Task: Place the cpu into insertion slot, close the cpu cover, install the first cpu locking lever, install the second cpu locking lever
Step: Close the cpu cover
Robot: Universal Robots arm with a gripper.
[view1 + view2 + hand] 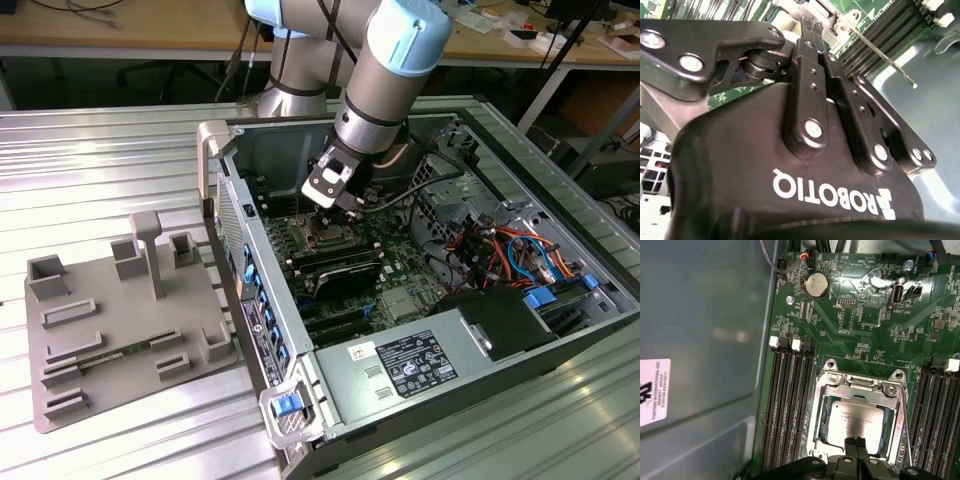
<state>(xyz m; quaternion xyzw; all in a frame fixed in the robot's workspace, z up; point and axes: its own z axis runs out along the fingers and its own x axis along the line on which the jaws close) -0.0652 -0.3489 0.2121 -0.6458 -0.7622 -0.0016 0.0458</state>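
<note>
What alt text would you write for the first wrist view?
The cpu lies in the insertion slot on a green motherboard, framed by the silver cpu cover. The black gripper, fingers together, is by the chip's edge.

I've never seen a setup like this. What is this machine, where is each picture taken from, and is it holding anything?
The exterior view shows a robot arm reaching into an open computer case lying on a metal table, with a grey parts tray beside it at the exterior view's left. The other two pictures come from cameras on the arm's wrist. The first wrist view looks down on the green circuit board, where the cpu lies framed by the silver cpu cover. The gripper, fingertips together and empty, is close above the chip. The second wrist view shows its black body close up.
</note>
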